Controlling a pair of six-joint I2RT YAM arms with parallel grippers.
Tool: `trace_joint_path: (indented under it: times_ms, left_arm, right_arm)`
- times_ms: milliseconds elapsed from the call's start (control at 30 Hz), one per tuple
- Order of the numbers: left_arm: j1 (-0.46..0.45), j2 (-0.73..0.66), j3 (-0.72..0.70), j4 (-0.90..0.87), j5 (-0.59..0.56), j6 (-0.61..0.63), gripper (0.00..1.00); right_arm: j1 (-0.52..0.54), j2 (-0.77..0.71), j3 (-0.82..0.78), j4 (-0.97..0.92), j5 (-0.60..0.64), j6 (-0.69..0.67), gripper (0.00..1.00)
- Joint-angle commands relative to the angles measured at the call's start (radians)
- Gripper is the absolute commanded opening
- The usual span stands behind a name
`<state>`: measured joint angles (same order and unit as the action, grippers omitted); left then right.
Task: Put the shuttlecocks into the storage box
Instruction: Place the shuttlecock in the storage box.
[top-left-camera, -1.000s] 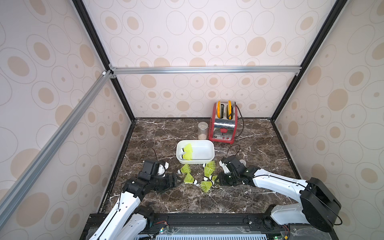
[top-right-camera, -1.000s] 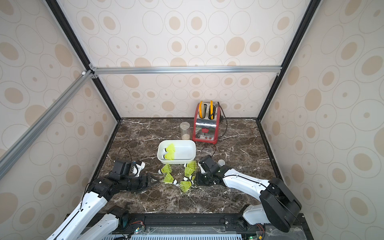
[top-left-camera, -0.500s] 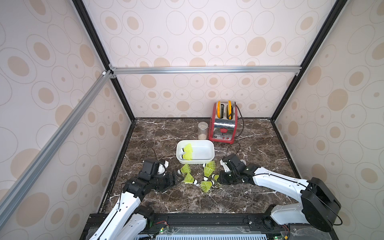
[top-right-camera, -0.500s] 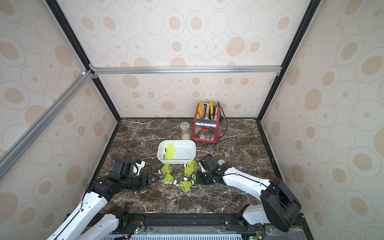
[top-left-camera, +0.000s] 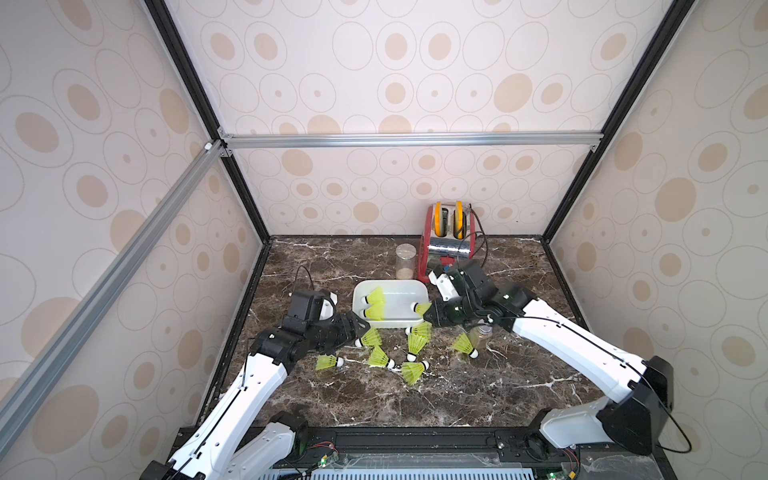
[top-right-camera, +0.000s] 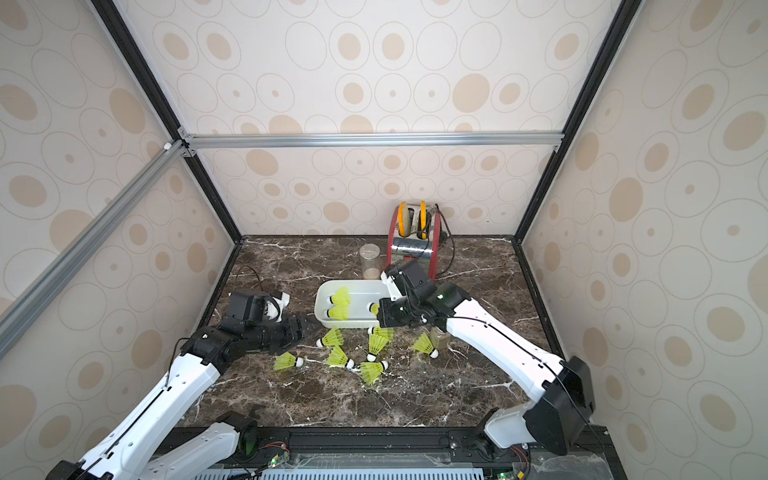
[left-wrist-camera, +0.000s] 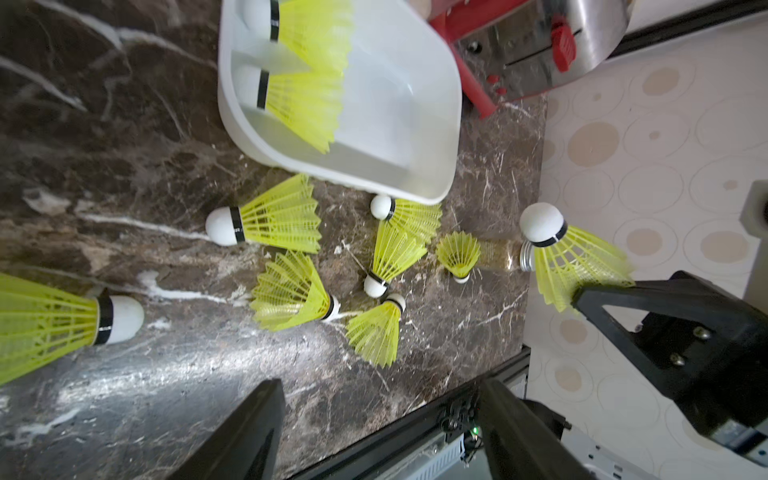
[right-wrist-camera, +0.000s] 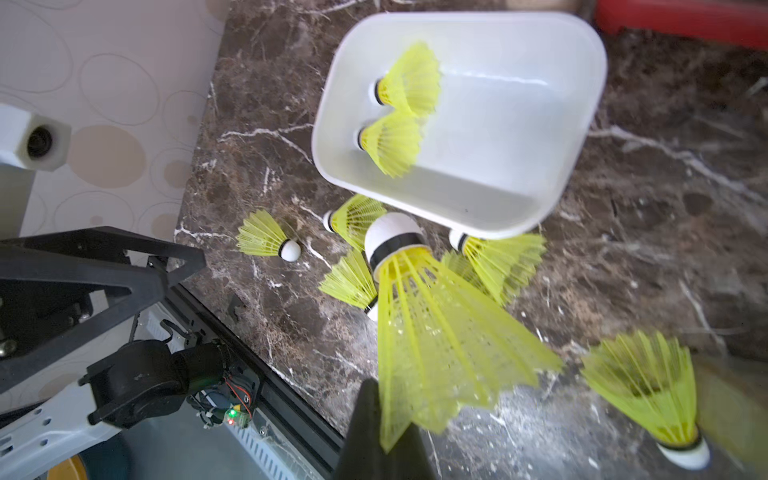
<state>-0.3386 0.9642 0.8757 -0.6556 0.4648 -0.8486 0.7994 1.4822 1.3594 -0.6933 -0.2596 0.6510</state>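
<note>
Since a second ago the right end effector (top-left-camera: 430, 316) has lifted off the tabletop (top-left-camera: 457, 399) and now hangs at the near right corner of the storage box (top-left-camera: 390, 283), clenched on the skirt of one shuttlecock (top-left-camera: 421, 308) whose white tip points over the rim. Two shuttlecocks (top-left-camera: 375, 305) already lie inside; the other shuttlecocks (top-left-camera: 415, 344) lie scattered just before the box, near the left end effector (top-left-camera: 360, 328), which is released and empty. Carrying to the drop seems in hand: next, reach further over the box, then let go.
</note>
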Motion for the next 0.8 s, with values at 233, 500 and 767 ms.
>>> trace_joint_path:
  times_ms: [233,500,767]
  left_arm:
    - [-0.002,0.114,0.12,0.016,-0.201,-0.073,0.76]
    - [-0.002,0.133,0.127,0.016,-0.206,-0.051,0.76]
    - [-0.002,0.118,0.097,0.057,-0.191,-0.008,0.76]
  right_arm:
    - [-0.051,0.444,0.338,-0.084,-0.201,-0.262,0.0]
    - [-0.051,0.592,0.443,-0.114,-0.226,-0.284,0.0]
    - [-0.049,0.672,0.487,-0.119,-0.26,-0.299,0.0]
